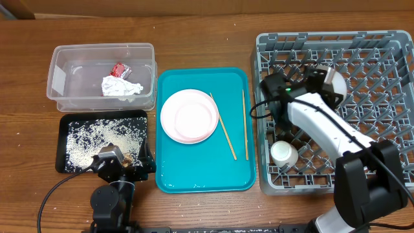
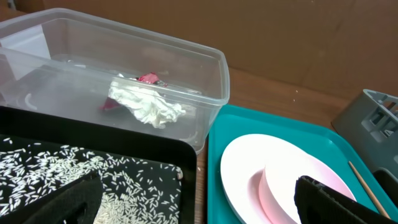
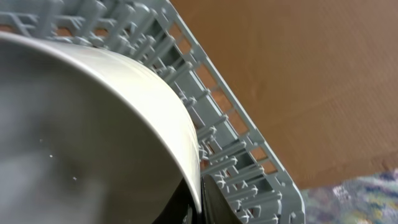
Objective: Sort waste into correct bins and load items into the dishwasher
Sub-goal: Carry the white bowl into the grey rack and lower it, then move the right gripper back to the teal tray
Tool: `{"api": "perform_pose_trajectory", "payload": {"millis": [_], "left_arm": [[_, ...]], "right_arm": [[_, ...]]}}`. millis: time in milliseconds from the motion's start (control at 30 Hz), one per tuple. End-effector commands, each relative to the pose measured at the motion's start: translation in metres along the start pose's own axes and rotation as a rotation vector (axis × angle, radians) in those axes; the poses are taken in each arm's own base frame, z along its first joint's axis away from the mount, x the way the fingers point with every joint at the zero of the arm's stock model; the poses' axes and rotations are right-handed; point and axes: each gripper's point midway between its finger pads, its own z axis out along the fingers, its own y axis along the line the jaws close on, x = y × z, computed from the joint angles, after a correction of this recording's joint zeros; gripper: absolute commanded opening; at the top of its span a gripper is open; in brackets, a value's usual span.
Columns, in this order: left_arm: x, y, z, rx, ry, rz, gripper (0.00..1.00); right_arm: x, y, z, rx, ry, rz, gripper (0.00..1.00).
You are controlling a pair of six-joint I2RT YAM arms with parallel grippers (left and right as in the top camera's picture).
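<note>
While the right gripper (image 3: 198, 211) reaches into the far part of the rack (image 1: 388, 45), its fingers are clamped on the rim of the bowl (image 3: 81, 137). The bowl fills the wrist view with its metal inside and pale outer edge. It is tilted above the rack's pegs, and whether it touches the lattice floor cannot be told. The cup (image 1: 283, 153) stands in the rack's near left part, well apart from the bowl.

The left gripper (image 2: 196, 183) hovers low at the near edge of the black tray (image 1: 63, 145), its fingers wide apart and holding nothing. In its wrist view one finger shows in front of the black tray and the other in front of the plates (image 1: 189, 116).

Rice (image 1: 97, 139) lies scattered across the black tray. Just behind it sits the tub (image 1: 58, 71), which holds the tissue (image 1: 119, 86) and the wrapper (image 1: 119, 68). The wrapper is at the tissue's far side.

The teal tray (image 1: 200, 168) lies between the black tray and the rack. On it the plates are stacked, the pink one on the white one. The two chopsticks (image 1: 225, 133) lie to the right of the plates, apart from each other. One is slanted just beside the plates and the other is nearly straight near the teal tray's right edge. Everything rests on the wooden table (image 1: 207, 39).
</note>
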Motion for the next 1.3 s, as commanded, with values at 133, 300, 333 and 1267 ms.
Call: {"api": "perform_pose_trajectory", "payload": {"millis": [133,300,333,1267], "left_arm": [[-0.002,0.003,0.000,-0.013,-0.014,-0.011,1.00],[-0.002,0.003,0.000,-0.013,-0.014,-0.011,1.00],[-0.002,0.003,0.000,-0.013,-0.015,-0.011,1.00],[-0.002,0.003,0.000,-0.013,-0.014,-0.011,1.00]], "right_arm": [[-0.016,-0.005,0.002,0.049,-0.043,0.017,0.04],[-0.006,-0.014,0.027,0.071,0.046,0.052,0.04],[0.000,-0.014,0.033,0.060,0.085,0.058,0.04],[-0.004,-0.017,-0.029,-0.072,0.153,0.109,0.59]]}}
